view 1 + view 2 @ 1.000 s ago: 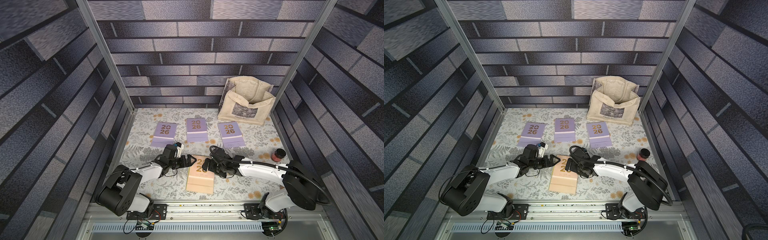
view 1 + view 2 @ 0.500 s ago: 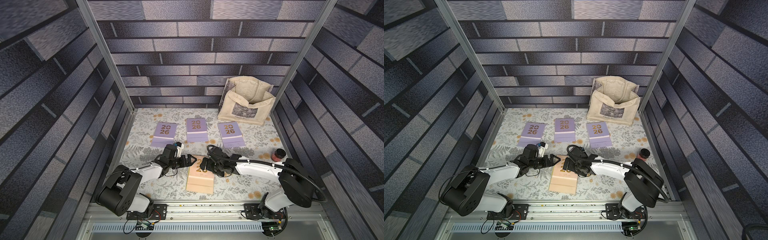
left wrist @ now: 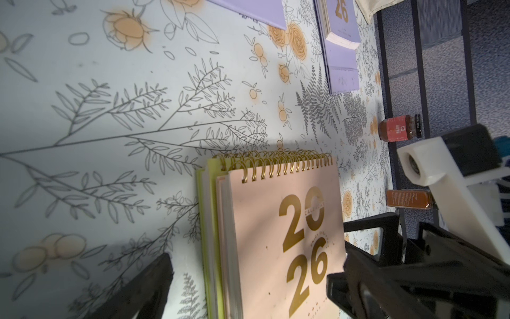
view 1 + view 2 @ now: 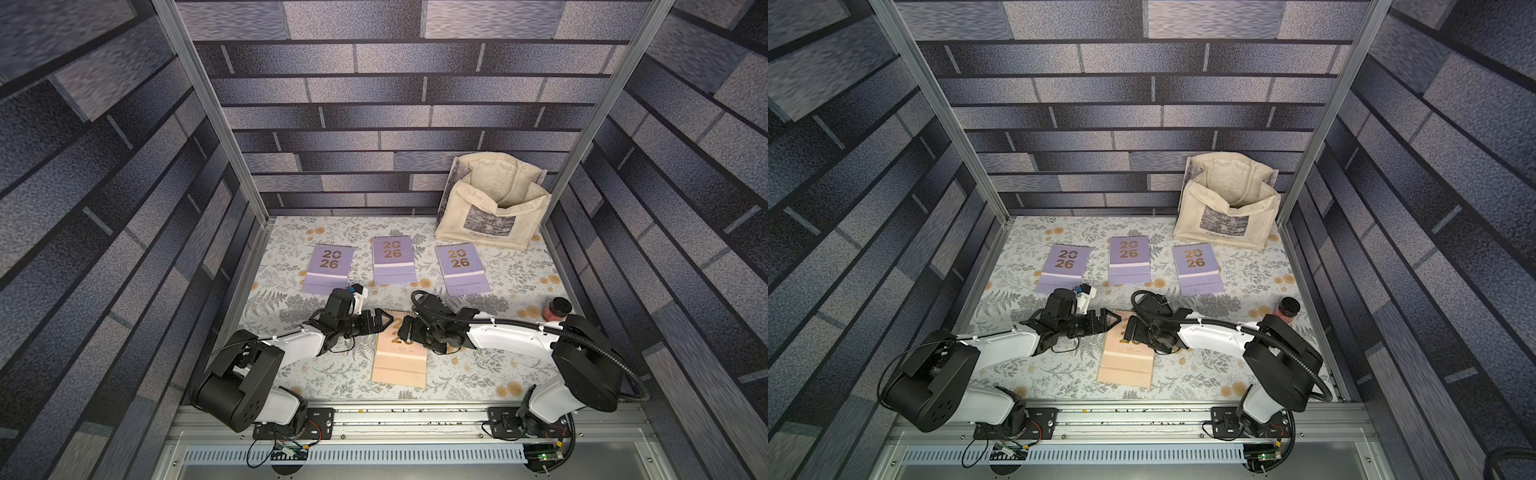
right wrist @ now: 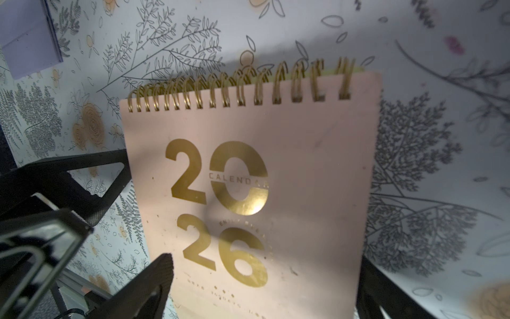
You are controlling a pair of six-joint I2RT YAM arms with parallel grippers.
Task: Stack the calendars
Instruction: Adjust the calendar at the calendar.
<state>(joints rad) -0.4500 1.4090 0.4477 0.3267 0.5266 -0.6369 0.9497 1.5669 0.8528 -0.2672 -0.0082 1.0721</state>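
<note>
My left gripper (image 4: pixel 382 322) stands wide and empty at the left edge of the peach calendar (image 4: pixel 399 368), near its top. My right gripper (image 4: pixel 404 330) is just as wide and holds nothing, low over that calendar's upper right, with its fingers (image 5: pixel 149 281) to either side of the cover. Whether either gripper touches the calendar, I cannot tell. The peach calendar lies flat on the green calendar (image 3: pixel 202 221), whose edge peeks out along one side. Beyond the peach calendar, well apart from it, three more lie unstacked in a row: left lavender (image 4: pixel 328 270), middle lavender (image 4: pixel 392 259), right lavender (image 4: pixel 460 268).
</note>
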